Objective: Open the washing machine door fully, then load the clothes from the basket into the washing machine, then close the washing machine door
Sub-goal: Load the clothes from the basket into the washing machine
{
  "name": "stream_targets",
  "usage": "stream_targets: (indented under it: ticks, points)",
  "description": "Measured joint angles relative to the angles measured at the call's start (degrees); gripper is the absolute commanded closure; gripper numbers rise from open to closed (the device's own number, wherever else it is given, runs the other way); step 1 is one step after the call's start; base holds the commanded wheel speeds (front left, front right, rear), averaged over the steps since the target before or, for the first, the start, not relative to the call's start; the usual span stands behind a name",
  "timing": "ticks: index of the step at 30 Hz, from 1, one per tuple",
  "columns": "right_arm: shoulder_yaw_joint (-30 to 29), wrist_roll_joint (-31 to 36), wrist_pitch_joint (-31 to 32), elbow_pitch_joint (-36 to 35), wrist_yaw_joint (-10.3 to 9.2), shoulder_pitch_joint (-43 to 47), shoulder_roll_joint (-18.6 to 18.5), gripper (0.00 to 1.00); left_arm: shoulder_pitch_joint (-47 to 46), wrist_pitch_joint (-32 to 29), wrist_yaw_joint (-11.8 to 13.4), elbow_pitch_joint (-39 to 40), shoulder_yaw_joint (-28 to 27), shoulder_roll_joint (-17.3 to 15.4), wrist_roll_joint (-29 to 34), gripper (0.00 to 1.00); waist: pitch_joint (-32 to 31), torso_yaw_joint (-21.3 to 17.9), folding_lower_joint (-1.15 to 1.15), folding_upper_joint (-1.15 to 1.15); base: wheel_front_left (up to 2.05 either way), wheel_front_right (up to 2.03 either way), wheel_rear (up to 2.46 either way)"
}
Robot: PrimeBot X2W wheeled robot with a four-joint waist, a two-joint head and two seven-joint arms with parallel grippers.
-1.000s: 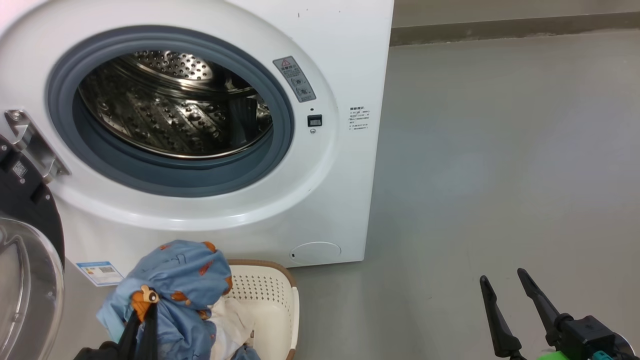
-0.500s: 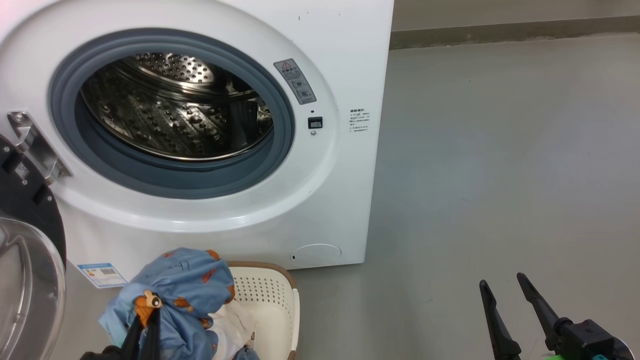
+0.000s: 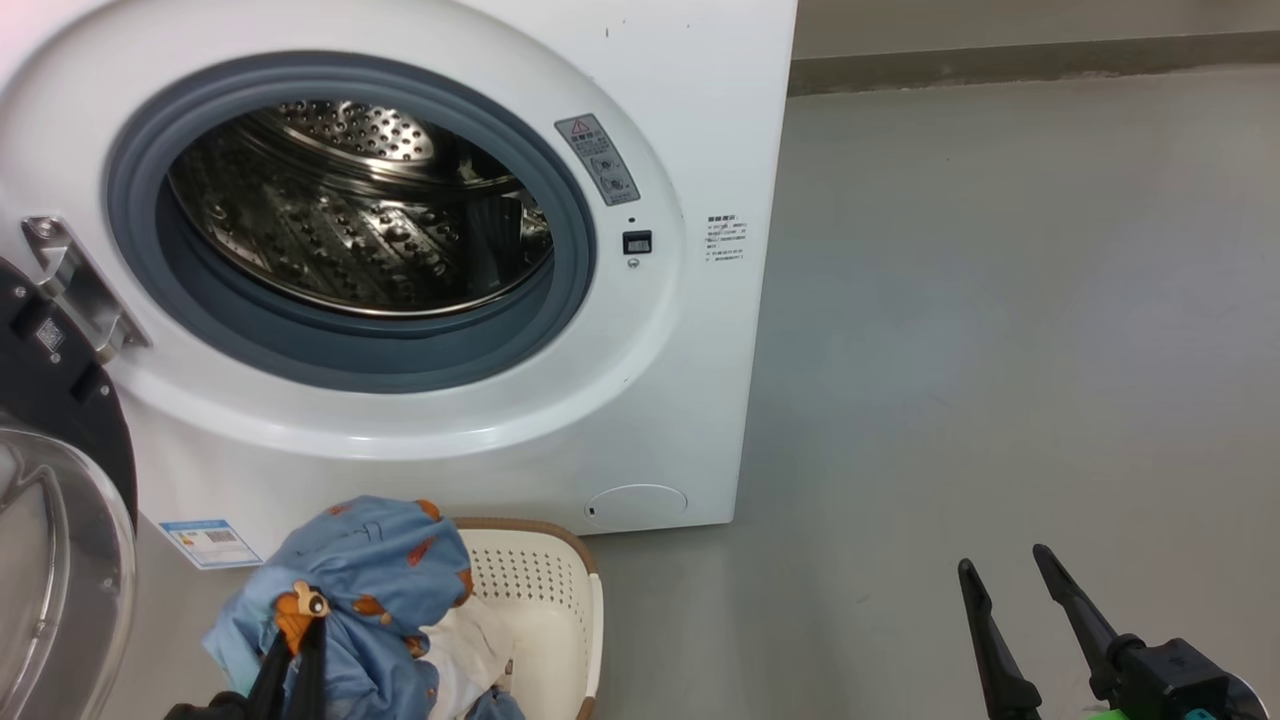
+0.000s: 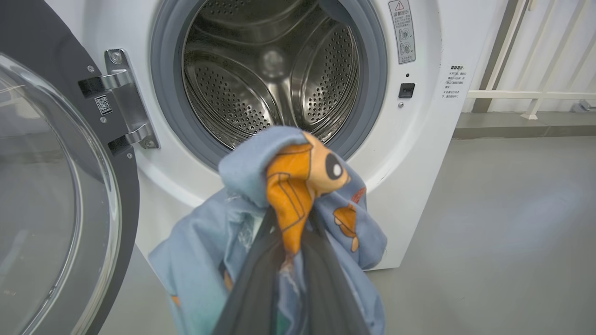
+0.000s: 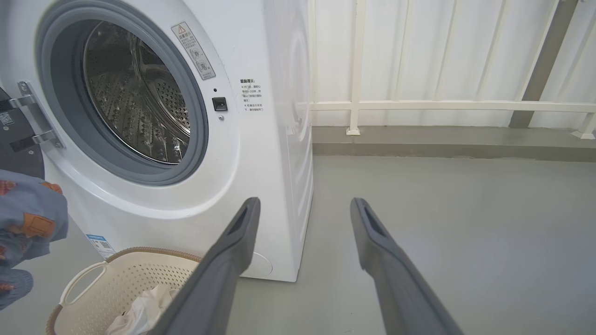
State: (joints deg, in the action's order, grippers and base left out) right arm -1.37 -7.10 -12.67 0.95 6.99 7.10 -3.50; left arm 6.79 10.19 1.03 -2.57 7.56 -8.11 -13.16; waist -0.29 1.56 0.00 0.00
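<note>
The white washing machine (image 3: 690,130) stands with its steel drum (image 3: 360,220) bare inside. Its door (image 3: 60,560) hangs swung out wide at the left, glass bowl facing me. My left gripper (image 3: 300,625) is shut on a light blue cloth with orange figures (image 3: 370,570), lifted above the cream basket (image 3: 560,590) just below the drum mouth. The left wrist view shows that blue cloth (image 4: 298,186) bunched over the fingertips, in front of the opening (image 4: 270,70). A white cloth (image 5: 139,307) lies in the basket (image 5: 139,274). My right gripper (image 3: 1010,575) hangs open over bare floor at the lower right.
Grey floor (image 3: 1000,300) stretches right of the machine. A low kerb and white railing (image 5: 442,104) run along the back wall. The door hinge (image 3: 75,285) juts out at the machine's left.
The camera has shifted slightly, so the whole picture drifts right. The blue cloth hangs a little lower in the picture than a second ago. The right gripper keeps its place.
</note>
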Motion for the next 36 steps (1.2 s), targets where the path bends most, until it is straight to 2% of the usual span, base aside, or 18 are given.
stream_targets:
  ticks: [5, 14, 18, 28, 36]
  points:
    - [0.4, 0.0, 0.2, -0.5, 0.00, -0.1, 0.0, 0.00, -1.8, 0.1, 0.0, -1.8, 0.2, 0.2, -0.6, 1.00, 1.1, 0.0, 0.00, 0.00, 0.00, 0.00, 0.00]
    - [0.6, 0.0, 0.3, -1.3, 0.00, -1.1, -0.5, 0.00, -10.8, 0.6, -0.7, -8.3, 0.8, 1.2, -1.5, 1.00, 4.8, -0.3, 0.00, 0.00, 0.00, 0.00, 0.00]
    - [0.8, -0.1, 0.2, -2.2, 0.00, -3.9, -1.5, 0.00, -18.5, 1.0, -2.2, -14.2, 1.2, 1.9, -3.2, 1.00, 8.5, -0.7, 0.01, 0.00, 0.00, 0.00, 0.00]
    - [1.1, -0.6, -0.8, -2.9, 0.00, -9.3, -2.4, 0.00, -34.6, 1.6, -3.3, -23.5, 0.3, 2.6, -4.3, 1.00, 17.2, -1.6, 0.01, 0.00, 0.00, 0.00, 0.00]
    - [2.4, -2.2, -1.6, -2.4, 0.00, -14.7, -2.7, 0.00, -47.9, 0.7, -4.9, -32.6, -2.3, 0.0, -7.1, 1.00, 25.2, -2.8, 0.02, 0.00, 0.00, 0.00, 0.00]
